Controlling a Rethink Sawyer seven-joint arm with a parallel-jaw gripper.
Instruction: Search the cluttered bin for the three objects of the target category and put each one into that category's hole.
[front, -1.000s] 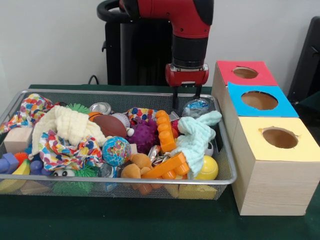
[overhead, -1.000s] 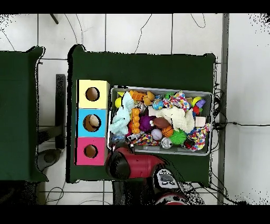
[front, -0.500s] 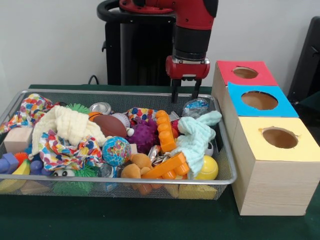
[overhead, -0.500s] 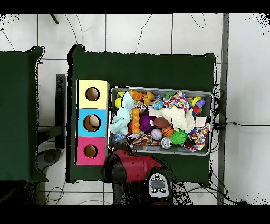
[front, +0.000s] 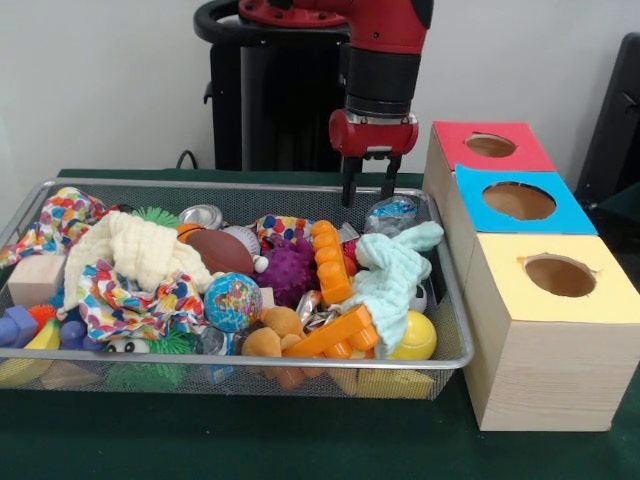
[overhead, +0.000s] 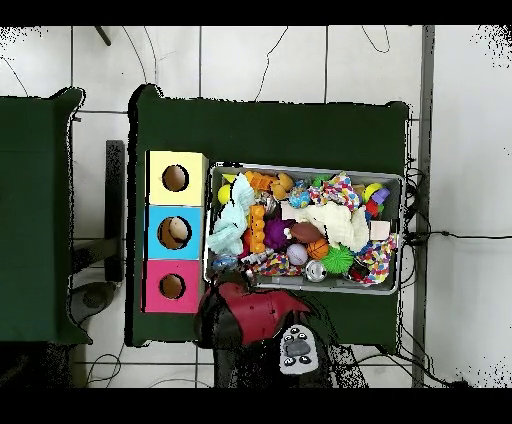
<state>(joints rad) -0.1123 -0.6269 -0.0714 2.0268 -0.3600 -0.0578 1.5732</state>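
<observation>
My gripper (front: 368, 192) hangs open and empty over the back right corner of the wire bin (front: 452, 300), just above a clear blue-printed ball (front: 393, 214). The bin holds a mint cloth (front: 393, 276), a cream cloth (front: 135, 250), a spotted cloth (front: 125, 300), an orange block strip (front: 330, 262), a purple spiky ball (front: 291, 268), a globe ball (front: 233, 301), a yellow ball (front: 416, 338) and a brown football (front: 221, 250). In the overhead view the red arm (overhead: 245, 312) covers the gripper beside the bin (overhead: 303, 285).
Three boxes stand in a row right of the bin: red hole box (front: 520, 150), blue hole box (front: 565, 213), yellow hole box (front: 610, 290). From above, the blue box's hole (overhead: 176, 232) shows something tan inside. Black equipment (front: 250, 110) stands behind the bin.
The gripper has risen a little from the bin's back right corner, still open and empty. The arm's upper part has swung round in the overhead view. The objects in the bin have not moved.
</observation>
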